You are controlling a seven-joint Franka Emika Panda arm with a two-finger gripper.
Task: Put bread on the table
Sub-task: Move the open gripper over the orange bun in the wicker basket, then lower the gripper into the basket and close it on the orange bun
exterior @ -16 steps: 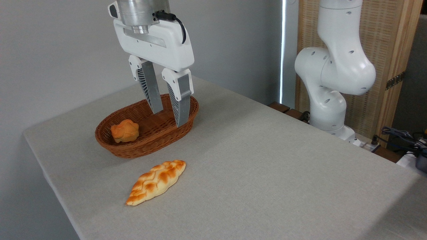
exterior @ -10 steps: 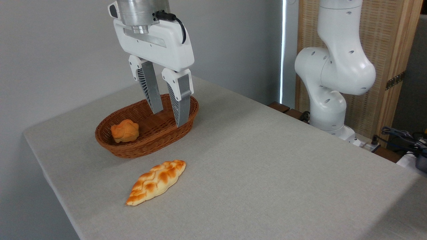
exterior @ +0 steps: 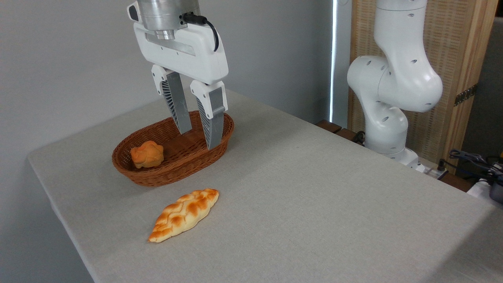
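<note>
The bread (exterior: pixel 147 154) is a small round bun, orange-golden, with a lumpy top split into rounded lobes like a flower. It sits inside the brown oval wicker basket (exterior: pixel 129 173), at the basket's left end, resting on the woven floor close to the near-left wall. It is not on the worktop (exterior: pixel 314 188), a broad flat surface covered in light grey-beige woven cloth.

The gripper (exterior: pixel 198 139) hangs over the right half of the basket, pointing down and tilted slightly. Its white housing sits under a metal wrist flange with a black cable looped at the side. The jaws stand apart with a clear gap between them and nothing held. The two grey ribbed fingers (exterior: pixel 176 104) taper downward; their tips are well above the rim over the right part of the basket, not inside it. The bun lies well to the left of the fingers, untouched.

On the cloth in front of the basket lies a long braided loaf (exterior: pixel 184 214), golden and white, set diagonally and apart from the basket. The arm's white base and lower joints (exterior: pixel 393 90) rise at the far right edge of the worktop, in front of a woven wood-framed screen (exterior: pixel 463 59). Dark cables (exterior: pixel 471 159) lie at the far right. Only the basket's low rim stands between the bun and the open cloth.
</note>
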